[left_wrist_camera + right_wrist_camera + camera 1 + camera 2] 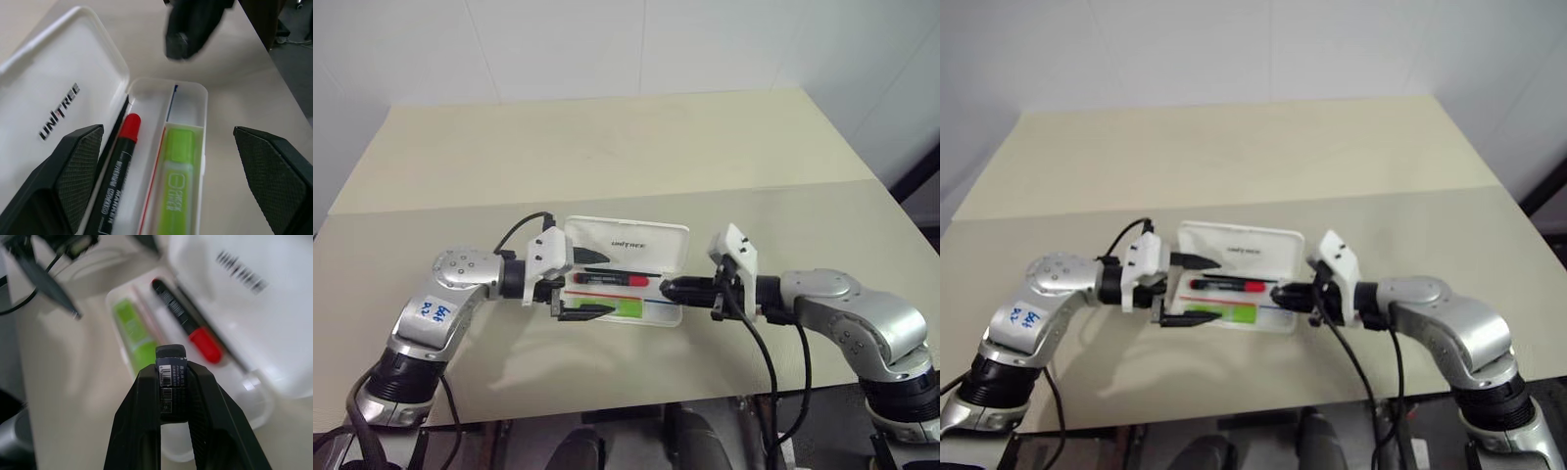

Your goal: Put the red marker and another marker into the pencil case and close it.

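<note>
From the head camera we see the pencil case [625,269] lying open near the front edge of the beige table [607,147], its lid tipped back away from us. The red marker [619,278] lies in the back half of the tray and the green marker [625,309] in the front half. The left gripper [590,286] sits at the case's left end with its fingers spread wide, one above the tray's far side and one along the near side. The right gripper [668,288] points at the case's right end, its fingers pressed together.

In the left wrist view, we look between the two wide-apart fingers [73,166] into the tray: red marker beside the lid hinge, green marker beside it across a thin divider.

In the right wrist view, the closed fingers [142,431] pinch a small dark object with a barcode label [171,382]; we cannot say what it is.
</note>
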